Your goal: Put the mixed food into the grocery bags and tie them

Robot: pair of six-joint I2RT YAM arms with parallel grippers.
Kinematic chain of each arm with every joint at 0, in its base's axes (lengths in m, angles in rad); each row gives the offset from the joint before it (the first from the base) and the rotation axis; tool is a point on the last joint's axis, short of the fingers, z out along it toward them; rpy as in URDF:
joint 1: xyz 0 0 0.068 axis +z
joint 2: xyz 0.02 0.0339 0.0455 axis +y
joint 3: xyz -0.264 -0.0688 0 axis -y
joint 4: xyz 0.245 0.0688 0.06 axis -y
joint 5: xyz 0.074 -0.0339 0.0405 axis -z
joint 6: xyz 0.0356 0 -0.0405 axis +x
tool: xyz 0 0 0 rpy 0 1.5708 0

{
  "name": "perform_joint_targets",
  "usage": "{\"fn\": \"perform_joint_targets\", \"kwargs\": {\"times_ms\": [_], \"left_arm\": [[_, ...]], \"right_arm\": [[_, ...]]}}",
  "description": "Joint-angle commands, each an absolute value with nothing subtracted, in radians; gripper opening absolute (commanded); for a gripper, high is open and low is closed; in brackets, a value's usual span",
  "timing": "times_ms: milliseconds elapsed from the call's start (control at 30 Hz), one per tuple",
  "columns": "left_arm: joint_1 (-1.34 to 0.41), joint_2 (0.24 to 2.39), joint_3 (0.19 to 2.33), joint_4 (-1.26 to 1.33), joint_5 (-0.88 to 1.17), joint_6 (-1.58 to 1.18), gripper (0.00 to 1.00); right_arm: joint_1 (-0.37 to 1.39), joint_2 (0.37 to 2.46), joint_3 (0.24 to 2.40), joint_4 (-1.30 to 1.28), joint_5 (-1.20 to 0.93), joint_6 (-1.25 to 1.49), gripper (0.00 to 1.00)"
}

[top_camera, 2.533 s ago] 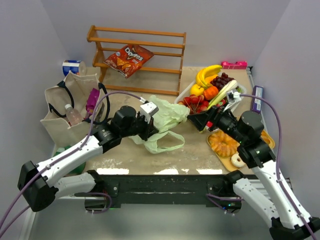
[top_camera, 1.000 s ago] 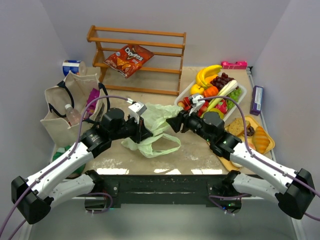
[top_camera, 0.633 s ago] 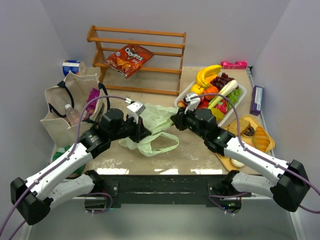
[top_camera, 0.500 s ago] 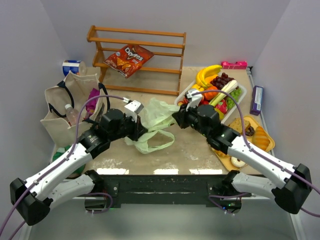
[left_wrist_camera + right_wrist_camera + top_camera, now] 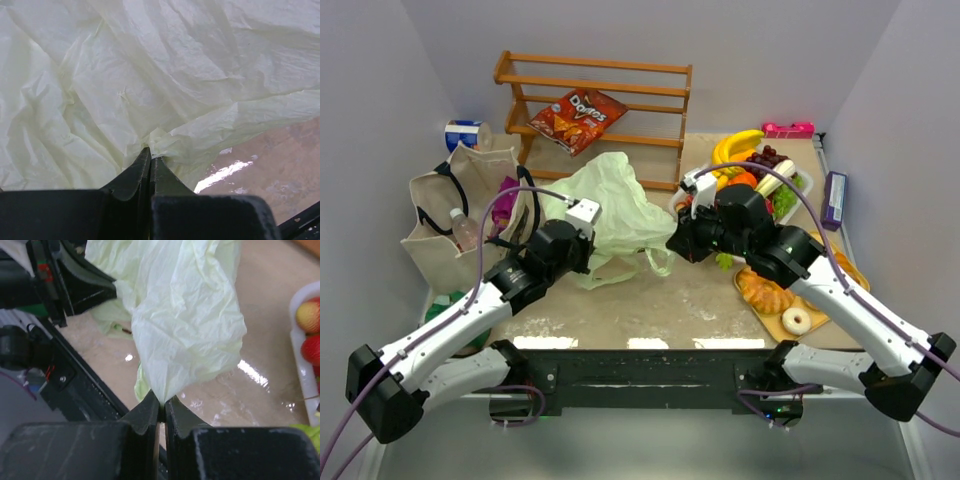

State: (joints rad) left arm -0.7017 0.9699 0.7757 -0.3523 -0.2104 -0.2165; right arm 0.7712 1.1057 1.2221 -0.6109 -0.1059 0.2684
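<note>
The pale green plastic bag point(image 5: 612, 205) hangs lifted and spread between both grippers over the middle of the table. My left gripper point(image 5: 588, 248) is shut on its left edge point(image 5: 150, 145). My right gripper point(image 5: 678, 242) is shut on a pinched fold of its right edge point(image 5: 162, 399). One loop handle point(image 5: 655, 262) dangles below. The beige tote point(image 5: 455, 215) stands at the left with a water bottle point(image 5: 466, 230) and a purple packet point(image 5: 506, 200) inside. Fruit and vegetables fill a white tray point(image 5: 798, 196) at the back right, partly hidden by my right arm.
A wooden rack point(image 5: 595, 115) with a red Doritos bag point(image 5: 576, 116) stands at the back. A board with a bundt cake point(image 5: 767, 290) and a donut point(image 5: 796, 321) lies at the right. A purple box point(image 5: 834, 195) lies by the right wall. A can point(image 5: 463, 134) sits behind the tote.
The right gripper closed on the bag's right edge. Both grippers then moved mostly level, spreading the bag open.
</note>
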Motion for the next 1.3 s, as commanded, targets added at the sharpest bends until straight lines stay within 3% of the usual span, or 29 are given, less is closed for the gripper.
{"fn": "perform_joint_targets", "kwargs": {"times_ms": [0, 133, 333, 367, 467, 500, 633, 900, 1133, 1267], "left_arm": [[-0.689, 0.979, 0.759, -0.442, -0.400, -0.179, 0.00], [-0.687, 0.966, 0.755, -0.437, -0.394, -0.179, 0.00], [-0.687, 0.986, 0.747, -0.414, -0.304, -0.184, 0.00], [-0.687, 0.992, 0.749, -0.411, -0.272, -0.187, 0.00], [-0.689, 1.014, 0.758, -0.394, -0.212, -0.206, 0.00], [-0.687, 1.019, 0.762, -0.388, -0.201, -0.216, 0.00], [-0.689, 1.035, 0.776, -0.367, -0.176, -0.238, 0.00], [-0.689, 1.037, 0.762, -0.345, -0.156, -0.239, 0.00], [-0.689, 1.040, 0.753, -0.337, -0.138, -0.241, 0.00], [-0.687, 1.040, 0.753, -0.334, -0.135, -0.241, 0.00]], "right_arm": [[0.746, 1.111, 1.313, -0.761, -0.101, 0.246, 0.09], [0.744, 1.127, 1.353, -0.876, 0.224, 0.236, 0.13], [0.744, 1.157, 1.347, -0.907, 0.434, 0.227, 0.32], [0.744, 1.158, 1.347, -0.901, 0.427, 0.229, 0.34], [0.746, 1.147, 1.330, -0.818, 0.266, 0.247, 0.52], [0.744, 1.135, 1.287, -0.783, 0.209, 0.276, 0.64], [0.744, 1.056, 1.077, -0.454, -0.065, 0.438, 0.81], [0.753, 1.089, 0.692, 0.029, -0.219, 0.736, 0.89], [0.762, 1.181, 0.585, 0.285, -0.155, 0.791, 0.93], [0.767, 1.291, 0.565, 0.409, -0.167, 0.819, 0.89]]}}
